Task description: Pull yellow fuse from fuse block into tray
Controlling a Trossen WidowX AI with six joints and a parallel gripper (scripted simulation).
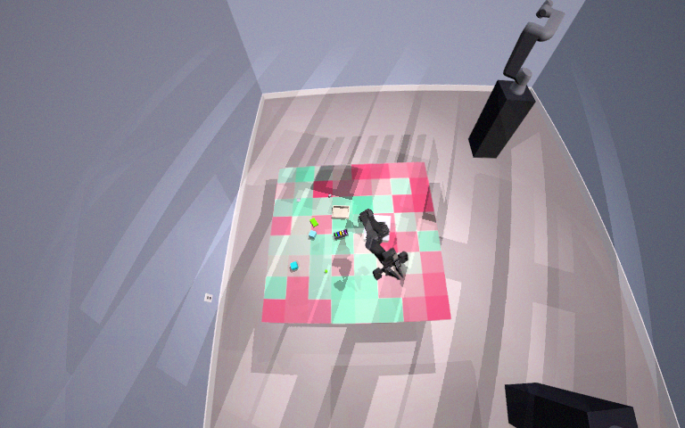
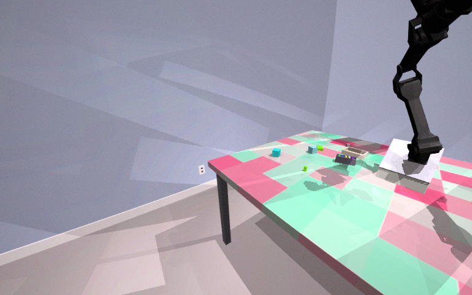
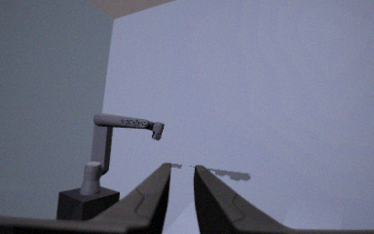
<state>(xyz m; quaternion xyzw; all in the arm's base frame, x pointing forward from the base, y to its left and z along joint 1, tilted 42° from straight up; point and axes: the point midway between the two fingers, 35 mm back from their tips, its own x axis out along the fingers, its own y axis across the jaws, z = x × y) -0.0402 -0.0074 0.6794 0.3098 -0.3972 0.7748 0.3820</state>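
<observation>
The fuse block is a small dark block holding a row of several coloured fuses. The yellow fuse appears to sit in the row, small in view. The beige tray is open-topped and stands just behind the block, with no fuse visible in it. My gripper is nearly closed, with a narrow empty gap between the fingertips. It is raised high and well away from the block, facing a wall; its fingers are out of frame in the exterior view.
A cyan cube, a light blue cube, a green block and a small green piece lie on the table. My arm's base stands on a white slab. Another arm stands on a black pedestal beyond the table.
</observation>
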